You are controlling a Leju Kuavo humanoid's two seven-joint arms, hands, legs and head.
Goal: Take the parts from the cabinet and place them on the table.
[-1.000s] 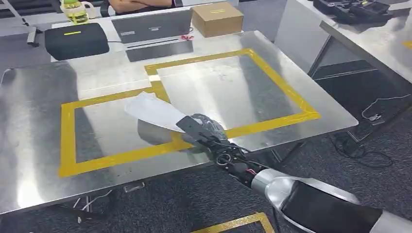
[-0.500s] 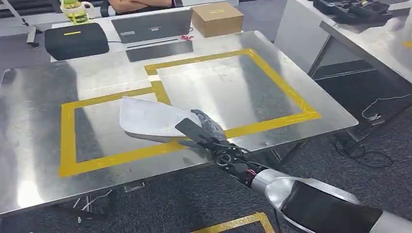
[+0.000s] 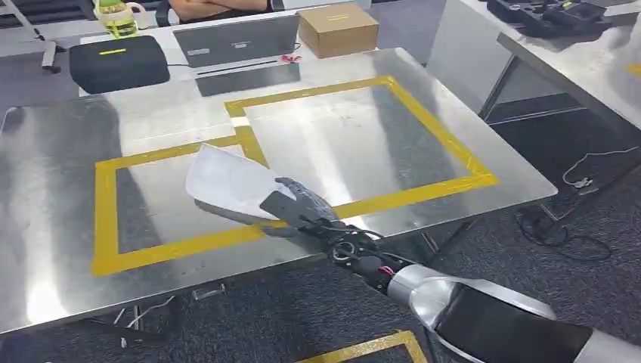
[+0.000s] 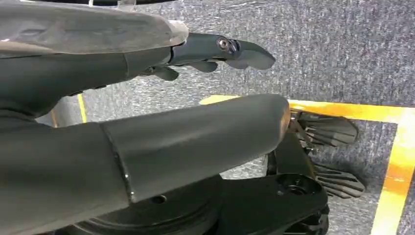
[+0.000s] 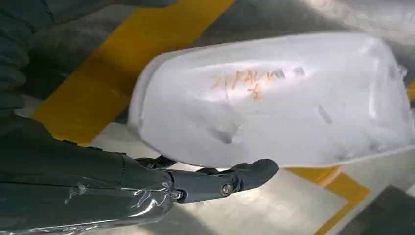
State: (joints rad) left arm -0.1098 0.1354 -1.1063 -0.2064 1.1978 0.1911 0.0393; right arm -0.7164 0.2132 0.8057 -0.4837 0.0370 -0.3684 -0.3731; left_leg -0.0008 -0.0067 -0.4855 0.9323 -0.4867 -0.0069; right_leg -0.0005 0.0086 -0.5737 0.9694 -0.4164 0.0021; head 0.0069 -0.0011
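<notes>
A white curved plastic part (image 3: 227, 180) hangs low over the steel table (image 3: 60, 174), above the near yellow tape line of the left taped rectangle (image 3: 105, 219). My right hand (image 3: 301, 210) holds it by its near edge. The right wrist view shows the part (image 5: 274, 103) up close, with faint orange writing on it and a dark finger (image 5: 230, 180) under its rim; whether it touches the table I cannot tell. My left hand (image 4: 147, 137) hangs over grey carpet, thumb and fingers apart, holding nothing.
At the table's far edge lie a laptop (image 3: 236, 41), a cardboard box (image 3: 338, 29) and a black bag (image 3: 119, 62). A person (image 3: 215, 7) sits behind them. A second taped rectangle (image 3: 423, 113) lies to the right. Another table (image 3: 589, 68) stands at right, cables (image 3: 559, 227) on the floor.
My right hand has shifted slightly left and farther over the table, and the white part has turned, showing more of its broad face and sitting lower over the tape line.
</notes>
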